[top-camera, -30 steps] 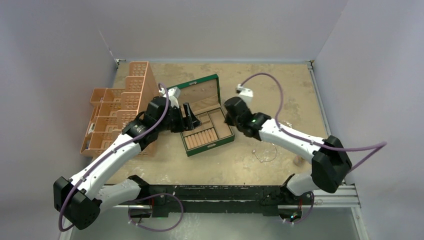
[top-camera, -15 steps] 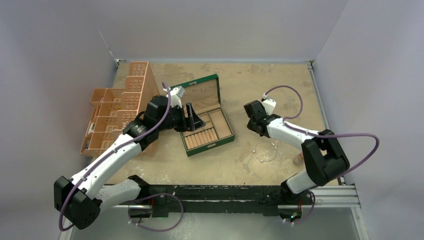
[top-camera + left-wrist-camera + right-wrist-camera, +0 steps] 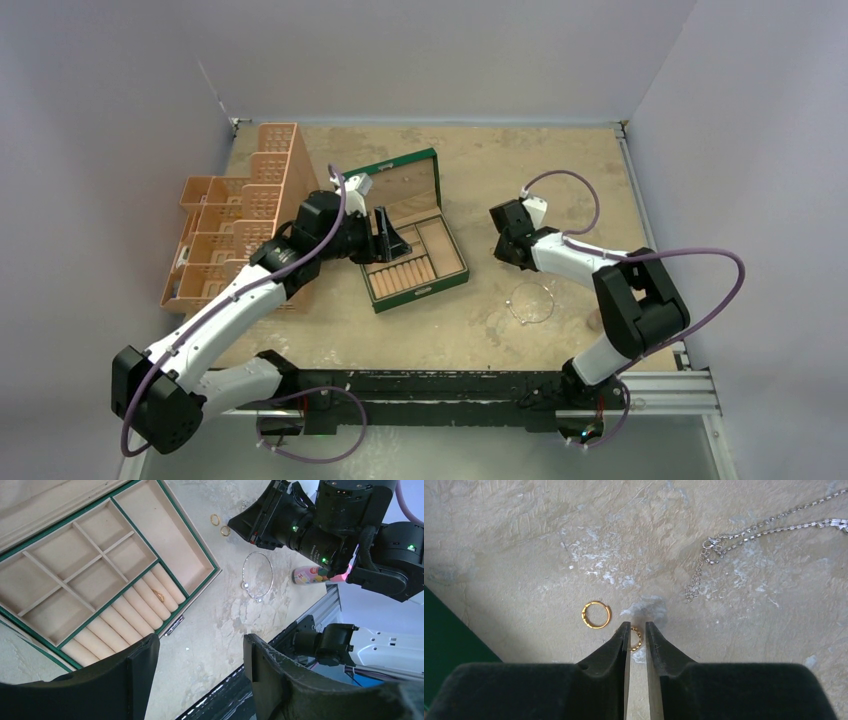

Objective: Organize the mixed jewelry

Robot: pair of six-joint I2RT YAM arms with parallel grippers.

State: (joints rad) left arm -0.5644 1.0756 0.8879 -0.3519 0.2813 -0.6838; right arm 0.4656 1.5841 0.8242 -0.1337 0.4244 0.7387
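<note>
The right pincer (image 3: 638,626) is slightly open just over a gold ring (image 3: 639,641) on the bench (image 3: 524,550), its arm stretched low. The left pincer (image 3: 199,642) is held released above the green box (image 3: 155,520).

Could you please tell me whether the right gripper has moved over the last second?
Yes. The right gripper swung rightward, away from the green jewelry box, and is now about to pinch a gold ring.
</note>
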